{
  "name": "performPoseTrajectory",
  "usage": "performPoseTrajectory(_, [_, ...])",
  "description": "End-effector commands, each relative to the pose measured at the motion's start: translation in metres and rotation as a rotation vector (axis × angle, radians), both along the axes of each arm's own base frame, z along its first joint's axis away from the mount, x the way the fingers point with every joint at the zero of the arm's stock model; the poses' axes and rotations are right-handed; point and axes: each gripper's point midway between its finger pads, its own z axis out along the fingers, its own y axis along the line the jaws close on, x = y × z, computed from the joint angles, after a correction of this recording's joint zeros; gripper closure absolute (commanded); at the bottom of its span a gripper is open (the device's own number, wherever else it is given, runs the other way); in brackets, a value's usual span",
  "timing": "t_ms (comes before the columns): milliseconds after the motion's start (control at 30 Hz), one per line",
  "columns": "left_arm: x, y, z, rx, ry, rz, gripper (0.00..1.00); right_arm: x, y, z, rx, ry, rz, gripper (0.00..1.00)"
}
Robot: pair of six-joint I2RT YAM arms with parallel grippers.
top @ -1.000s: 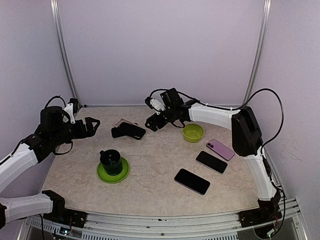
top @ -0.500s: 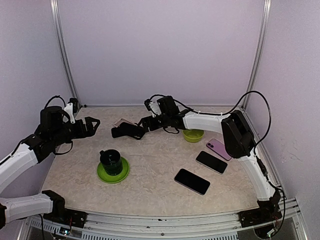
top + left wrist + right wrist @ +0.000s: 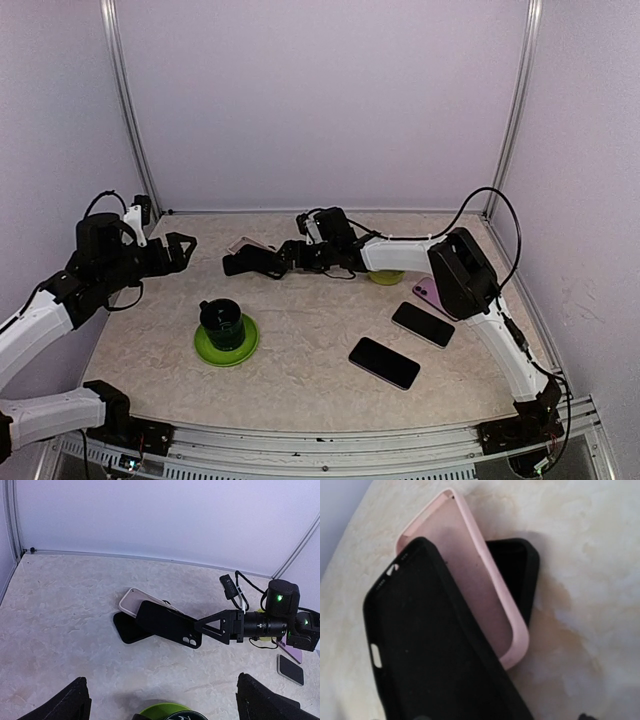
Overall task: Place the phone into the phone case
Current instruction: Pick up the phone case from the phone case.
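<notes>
Black phone case lies atop a pink case near the table's far edge. The right gripper, jaws spread, meets its end, likely to separate it. The left gripper hangs wide open, empty. A black phone waits well apart, toward the near-right corner.

Soft, even, lavender-tinted light leaves only faint shadows on the table. The top and left wrist views are sharp. In the right wrist view, the close black phone case is blurred.

Ahead of the right tool, black case runs off the bottom edge, and it's hiding half the pink case.
</notes>
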Motion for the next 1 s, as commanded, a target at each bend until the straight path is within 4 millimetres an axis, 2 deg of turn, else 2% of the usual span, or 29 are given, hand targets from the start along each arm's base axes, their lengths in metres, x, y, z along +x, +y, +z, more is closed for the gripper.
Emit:
performPoseTrajectory(0, [0.0, 0.004, 0.006, -0.009, -0.028, 0.019, 0.01, 0.002, 0.005, 0.0, 0.111, 0.066, 0.001, 0.17])
performPoseTrajectory(367, [-0.002, 0.004, 0.009, -0.011, -0.04, 0.016, 0.01, -0.008, 0.015, -0.003, 0.254, 0.182, 0.048, 0.24])
performPoseTrajectory(700, [-0.003, 0.004, 0.011, -0.014, -0.047, 0.017, 0.01, -0.014, 0.015, -0.016, 0.286, 0.245, 0.06, 0.32])
performPoseTrajectory(967, [-0.005, 0.004, 0.014, -0.015, -0.055, 0.014, 0.01, -0.016, 0.01, -0.017, 0.355, 0.29, 0.059, 0.53])
